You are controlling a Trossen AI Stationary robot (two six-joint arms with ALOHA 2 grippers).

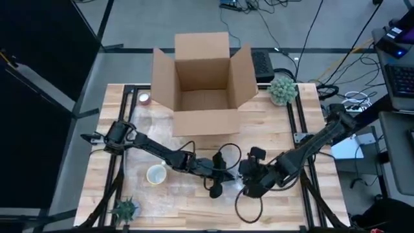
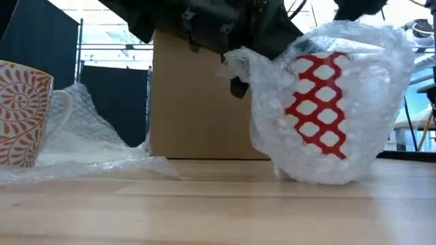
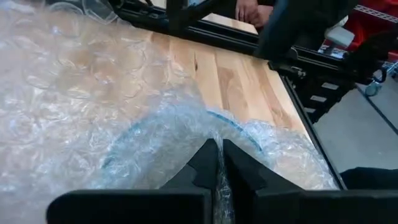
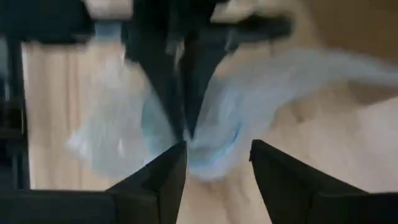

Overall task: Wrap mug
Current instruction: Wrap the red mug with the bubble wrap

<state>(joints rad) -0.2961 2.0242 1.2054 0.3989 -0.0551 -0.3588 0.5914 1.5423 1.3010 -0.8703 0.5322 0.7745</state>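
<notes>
A white mug with a red lattice pattern [image 2: 319,102] stands on the wooden table [image 2: 218,204], with clear bubble wrap [image 2: 347,146] drawn around and over it. My left gripper [image 3: 219,163] is above the mug's left side in the low view and is shut on the wrap. My right gripper [image 4: 217,155] is open close beside it, looking at the left fingers and the wrap; its fingers touch nothing that shows. In the high view both grippers meet at the table's near middle, left [image 1: 220,176], right [image 1: 249,184]. My left gripper pinches a gathered part of the bubble wrap [image 3: 217,134] between its two shut fingers, slanting down from above. The wrap rises from the mug's side to the fingers [image 2: 235,58] and covers the mug's top. The mug's bottom stays on the table.
A second mug with an orange swirl pattern [image 2: 20,112] stands at the near left on another sheet of bubble wrap [image 2: 88,146]. An open cardboard box [image 1: 204,84] is at the far middle, a plant [image 1: 283,89] at the far right, a small plant [image 1: 124,208] at the near left.
</notes>
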